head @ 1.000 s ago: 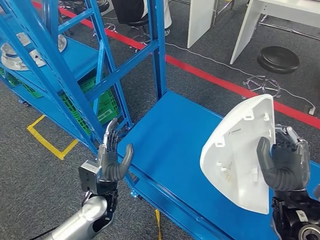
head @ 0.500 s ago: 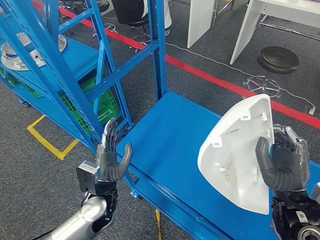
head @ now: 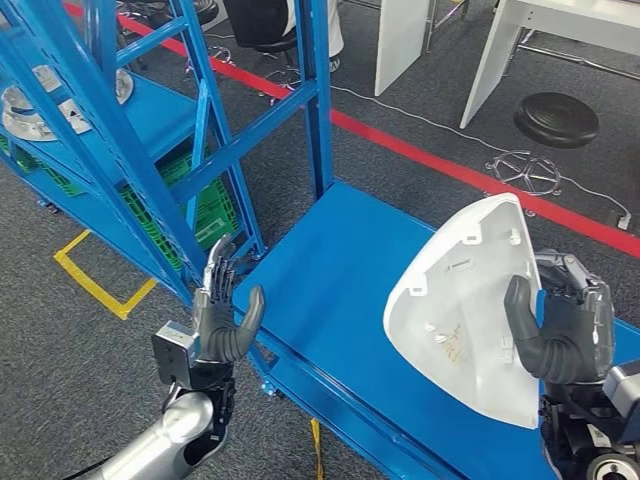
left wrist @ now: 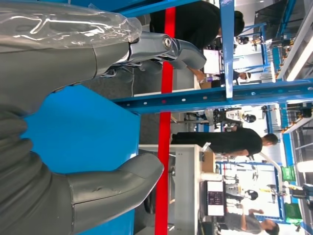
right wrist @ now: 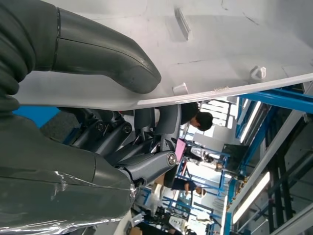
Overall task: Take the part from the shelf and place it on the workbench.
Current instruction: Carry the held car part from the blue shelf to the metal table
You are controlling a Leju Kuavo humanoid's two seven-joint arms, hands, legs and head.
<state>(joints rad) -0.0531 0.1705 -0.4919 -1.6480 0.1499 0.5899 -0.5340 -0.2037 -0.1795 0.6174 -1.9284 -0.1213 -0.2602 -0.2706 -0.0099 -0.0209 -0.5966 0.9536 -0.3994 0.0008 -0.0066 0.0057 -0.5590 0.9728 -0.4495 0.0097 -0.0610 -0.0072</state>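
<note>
the right hand (head: 567,330) grips a white part (head: 460,305) by its right edge, thumb across the ribbed inner face and fingers behind, as the right wrist view (right wrist: 207,54) confirms. the part is held off the surface, tilted, its long axis running from near right up to far right, its rounded bulk reaching left of the hand over the blue workbench (head: 340,290). it does not appear to touch the bench yet; the coming move looks like a lowering straight down onto the bare blue top just below and left of the hand. the left hand (head: 219,315) is wide and holds nothing, raised at the bench's near left corner, well apart from the part. far left stands the blue shelf (head: 151,130) with a green crate (head: 211,215) beneath. beyond the bench, a red floor line (head: 423,155) crosses grey carpet, with a black stool (head: 557,118) and white tables (head: 528,30) far right.
</note>
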